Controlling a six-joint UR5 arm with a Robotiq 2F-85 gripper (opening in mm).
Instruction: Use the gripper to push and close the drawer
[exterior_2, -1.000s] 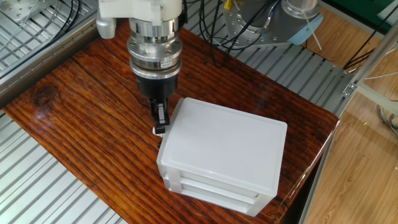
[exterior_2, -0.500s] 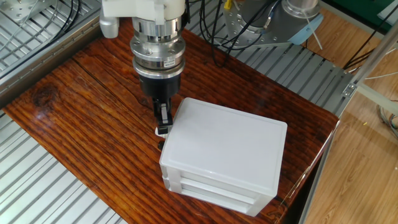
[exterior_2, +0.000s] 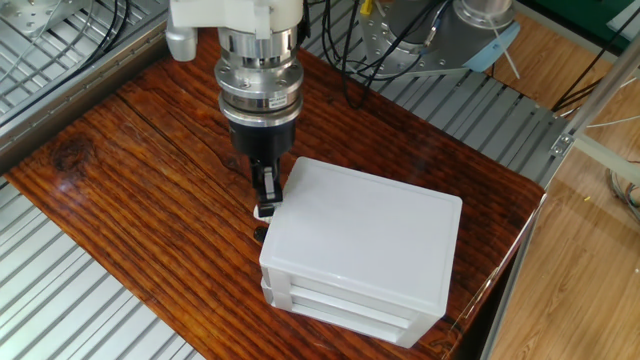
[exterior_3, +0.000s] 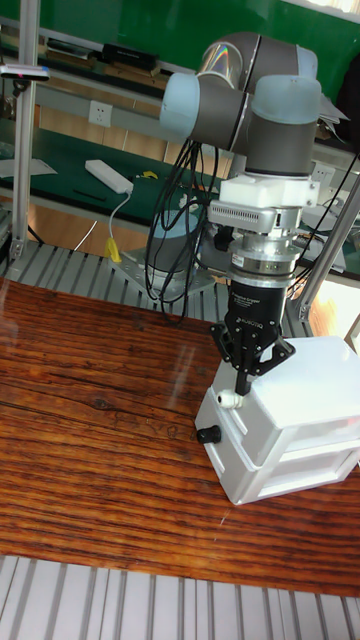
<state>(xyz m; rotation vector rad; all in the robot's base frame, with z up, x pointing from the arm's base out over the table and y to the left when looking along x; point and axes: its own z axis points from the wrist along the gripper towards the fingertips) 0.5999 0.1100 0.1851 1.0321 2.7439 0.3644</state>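
A small white box cabinet (exterior_2: 360, 230) stands on the wooden table, its drawer fronts facing left. The top drawer (exterior_3: 226, 412) carries a small round white knob (exterior_2: 264, 211) (exterior_3: 228, 398). Its front looks about flush with the drawer below. My gripper (exterior_2: 266, 195) (exterior_3: 246, 388) hangs at a slight tilt from the ribbed silver-and-black wrist. Its black fingers are shut, with nothing between them. The fingertips rest against the upper left edge of the cabinet, just above the white knob.
A lower drawer has a black knob (exterior_2: 260, 234) (exterior_3: 208, 434). The dark wooden table (exterior_2: 130, 200) is ringed by ribbed metal decking (exterior_2: 60, 300). The robot base with cables (exterior_2: 440, 35) sits at the back. The cabinet stands near the table's right edge (exterior_2: 520, 240).
The gripper has moved slightly right and down in the picture. The cabinet's left front edge has shifted right with it.
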